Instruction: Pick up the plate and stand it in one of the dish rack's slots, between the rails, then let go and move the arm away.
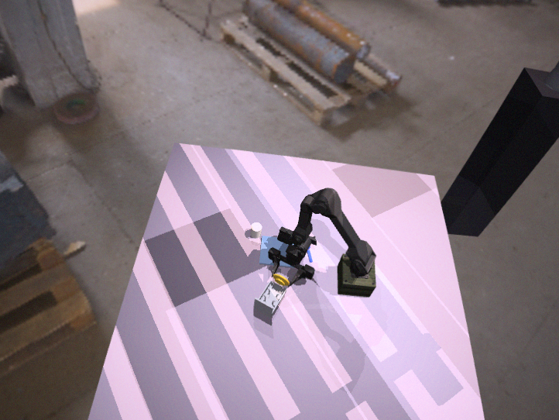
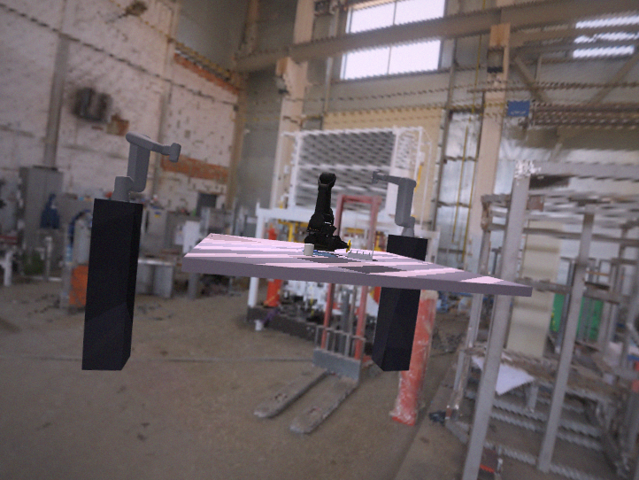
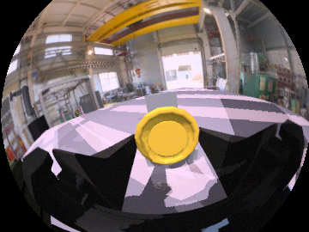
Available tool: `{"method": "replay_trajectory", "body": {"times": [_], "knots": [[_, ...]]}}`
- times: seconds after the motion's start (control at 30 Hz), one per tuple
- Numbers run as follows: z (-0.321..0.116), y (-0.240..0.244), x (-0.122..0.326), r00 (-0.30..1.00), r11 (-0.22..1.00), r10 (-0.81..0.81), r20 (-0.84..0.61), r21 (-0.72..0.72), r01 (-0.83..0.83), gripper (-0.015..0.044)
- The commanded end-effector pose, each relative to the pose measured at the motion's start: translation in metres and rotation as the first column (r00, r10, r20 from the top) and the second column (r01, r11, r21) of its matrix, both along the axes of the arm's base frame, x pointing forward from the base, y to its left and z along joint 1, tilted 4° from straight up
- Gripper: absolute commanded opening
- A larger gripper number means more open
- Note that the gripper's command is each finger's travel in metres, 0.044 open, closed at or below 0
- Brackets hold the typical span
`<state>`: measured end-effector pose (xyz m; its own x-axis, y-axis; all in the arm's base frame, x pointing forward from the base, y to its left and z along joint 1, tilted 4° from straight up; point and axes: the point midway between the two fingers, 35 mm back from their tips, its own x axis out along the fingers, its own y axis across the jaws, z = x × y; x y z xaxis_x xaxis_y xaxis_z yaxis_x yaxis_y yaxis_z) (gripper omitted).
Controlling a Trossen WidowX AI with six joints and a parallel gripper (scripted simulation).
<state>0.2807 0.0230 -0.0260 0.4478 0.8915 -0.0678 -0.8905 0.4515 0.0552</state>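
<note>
The yellow plate (image 1: 280,280) (image 2: 349,246) (image 3: 167,137) is held on edge, with its face towards the wrist camera. My gripper (image 1: 282,278) (image 3: 166,135) is shut on the plate, with one dark finger at each side of its rim. The pale grey dish rack (image 1: 265,310) (image 2: 359,255) stands on the table, and the plate is at its arm-side end, a little above it in the exterior view. In the wrist view the plate hides most of the rack; its grey end panel (image 3: 160,101) shows above the plate. Whether the plate lines up with a slot cannot be told.
A light blue mat (image 1: 267,253) lies under the arm. A white cylinder (image 1: 255,230) (image 2: 308,249) stands beyond the mat, and a thin blue object (image 1: 310,256) lies by its other side. The arm's base (image 1: 356,285) is to the right in the top view.
</note>
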Motion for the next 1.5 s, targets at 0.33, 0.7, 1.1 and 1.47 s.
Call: {"method": "replay_trajectory", "body": {"times": [0.33,0.7,1.1,1.47], "knots": [[0.011,0.01,0.005,1.0,1.0,0.0,-0.022,0.009,0.0,0.0],[0.012,0.012,0.005,0.999,1.0,0.001,-0.042,0.018,-0.001,0.0],[0.013,0.015,0.005,0.996,0.999,0.004,-0.085,0.038,-0.001,0.0],[0.014,0.015,0.007,0.994,0.999,-0.005,-0.106,0.039,0.009,0.0]]}}
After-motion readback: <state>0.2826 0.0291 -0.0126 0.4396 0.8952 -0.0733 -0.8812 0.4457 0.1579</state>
